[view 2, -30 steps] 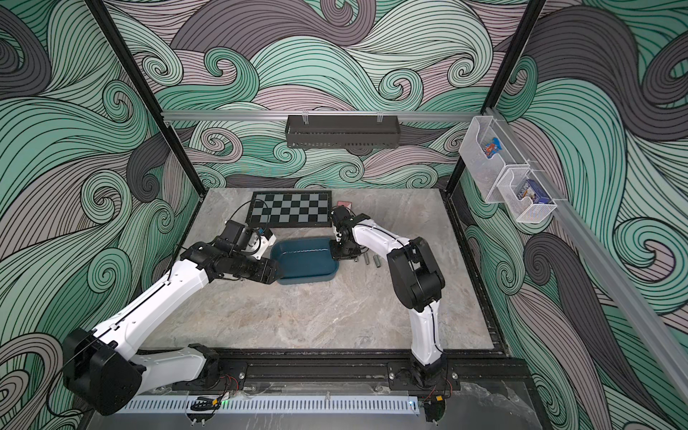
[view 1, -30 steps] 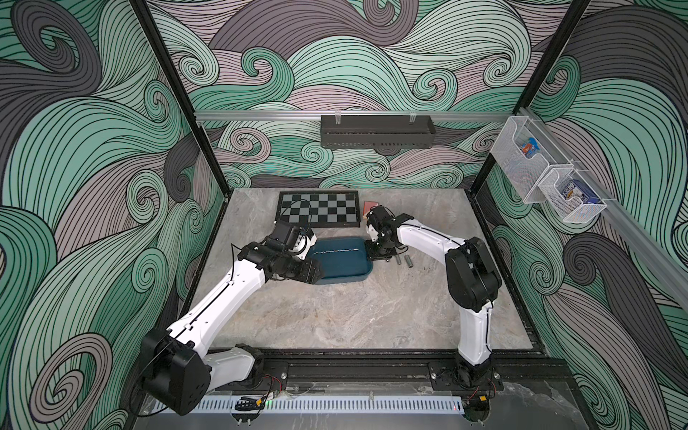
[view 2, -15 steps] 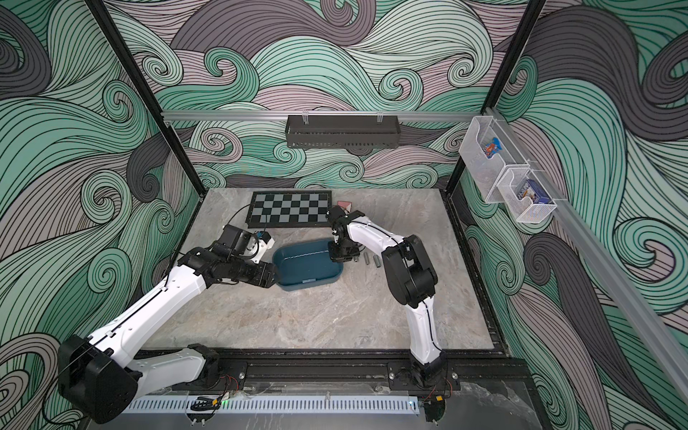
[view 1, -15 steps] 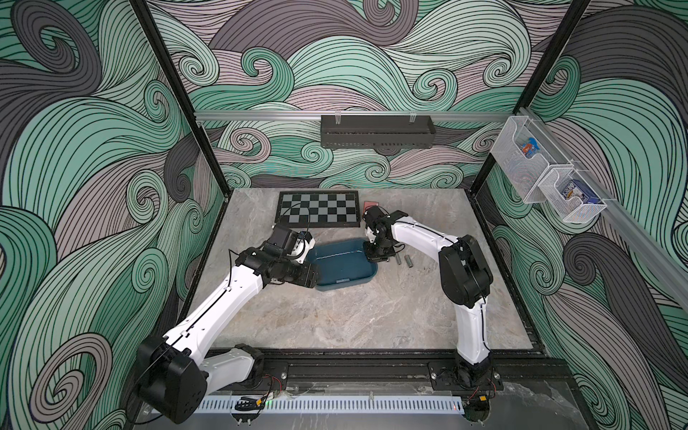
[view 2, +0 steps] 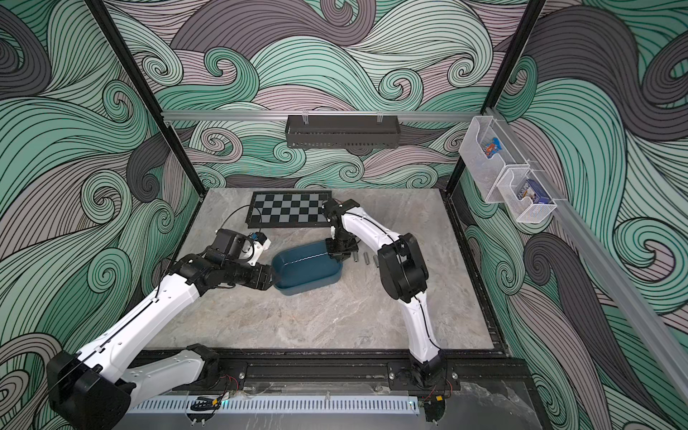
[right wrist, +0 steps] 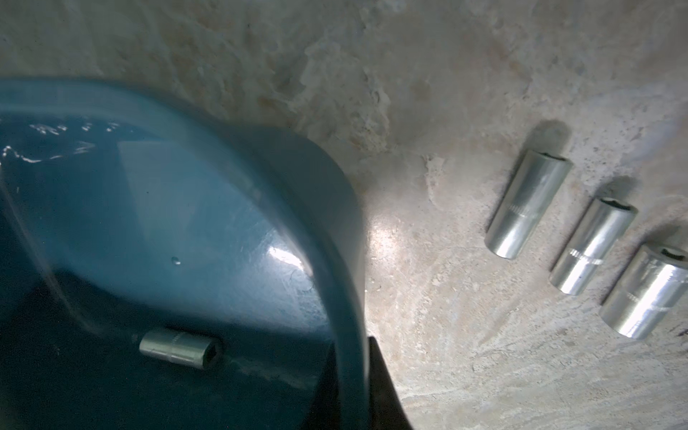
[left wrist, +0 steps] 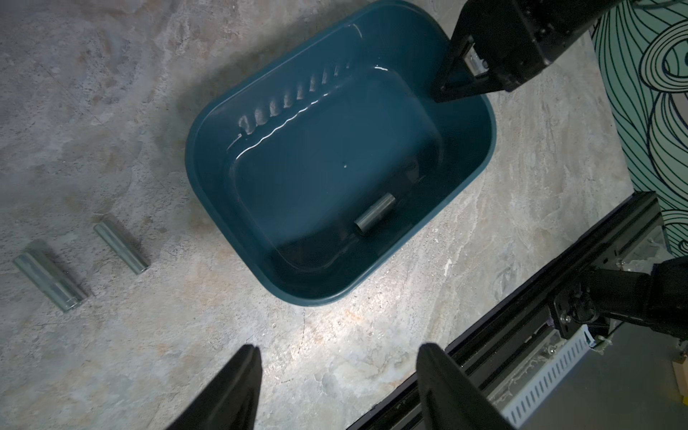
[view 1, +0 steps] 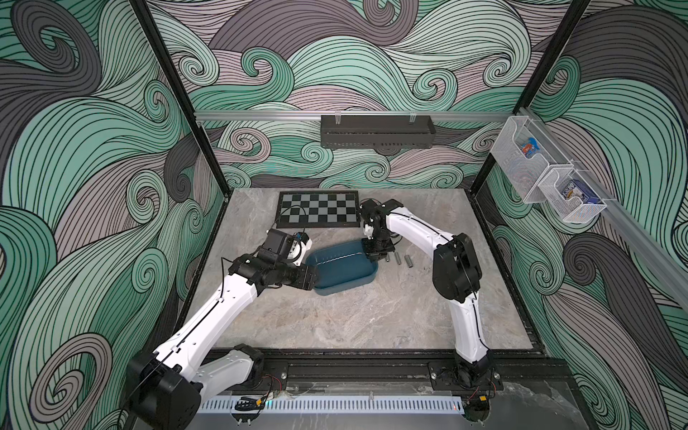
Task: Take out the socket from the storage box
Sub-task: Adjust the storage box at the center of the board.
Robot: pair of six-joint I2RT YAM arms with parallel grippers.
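Observation:
The teal-blue storage box (view 1: 346, 287) (view 2: 309, 286) lies askew in mid-table. One small silver socket (left wrist: 374, 219) (right wrist: 181, 348) rests on its floor near the front wall. My right gripper (view 1: 374, 253) (view 2: 337, 254) (right wrist: 352, 357) is shut on the box's rim (right wrist: 335, 223) at the far right corner, one finger inside and one outside. The same grip shows in the left wrist view, right gripper (left wrist: 452, 89). My left gripper (left wrist: 338, 348) (view 1: 312, 280) is open over bare table just short of the box's left end.
Three silver sockets (view 1: 397, 258) (right wrist: 592, 245) lie on the table just right of the box. A chessboard (view 1: 318, 208) lies behind it. A black perforated tray (view 1: 376, 130) hangs on the back wall, wire baskets (view 1: 540, 171) on the right wall. The black front rail (left wrist: 521, 283) is close.
My right gripper has closed on the box's far right rim. The box has swung and shifted toward the front left, and my left arm has drawn back a little with it.

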